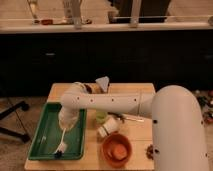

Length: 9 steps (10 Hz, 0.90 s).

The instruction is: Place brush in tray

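The green tray [41, 135] lies on the left part of the wooden table. My gripper [67, 123] hangs over the tray's right half, at the end of the white arm that reaches in from the right. It is shut on the top of the brush [62, 140]. The brush's slim white handle runs down from the gripper. Its dark bristle head [59, 152] is at the tray floor near the front rim.
An orange-brown bowl [116, 148] stands at the table's front, right of the tray. A white cup [107, 127] lies on its side, with a green object [101, 116] and a thin metal utensil [131, 118] beside it. A dark counter wall rises behind the table.
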Available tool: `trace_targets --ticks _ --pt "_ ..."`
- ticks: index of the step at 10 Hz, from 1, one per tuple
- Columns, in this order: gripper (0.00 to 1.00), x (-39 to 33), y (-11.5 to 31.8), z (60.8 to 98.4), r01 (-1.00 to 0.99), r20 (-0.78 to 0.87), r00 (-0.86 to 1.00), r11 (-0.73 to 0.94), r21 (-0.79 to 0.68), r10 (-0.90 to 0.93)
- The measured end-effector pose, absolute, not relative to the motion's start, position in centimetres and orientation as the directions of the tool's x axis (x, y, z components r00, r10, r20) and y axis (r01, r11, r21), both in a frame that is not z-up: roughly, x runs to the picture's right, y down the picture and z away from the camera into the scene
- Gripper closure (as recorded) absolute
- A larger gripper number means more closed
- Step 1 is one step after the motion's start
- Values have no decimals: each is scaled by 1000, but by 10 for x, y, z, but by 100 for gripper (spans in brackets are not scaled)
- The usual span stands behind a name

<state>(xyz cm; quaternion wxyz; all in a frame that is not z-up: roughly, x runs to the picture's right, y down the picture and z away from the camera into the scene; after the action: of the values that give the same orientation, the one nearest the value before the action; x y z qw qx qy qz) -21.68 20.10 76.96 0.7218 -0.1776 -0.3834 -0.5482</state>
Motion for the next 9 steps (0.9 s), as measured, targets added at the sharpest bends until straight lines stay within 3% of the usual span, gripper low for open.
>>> trace_targets --ticks 9 --pt "100 -216 191 783 901 744 167 407 151 -647"
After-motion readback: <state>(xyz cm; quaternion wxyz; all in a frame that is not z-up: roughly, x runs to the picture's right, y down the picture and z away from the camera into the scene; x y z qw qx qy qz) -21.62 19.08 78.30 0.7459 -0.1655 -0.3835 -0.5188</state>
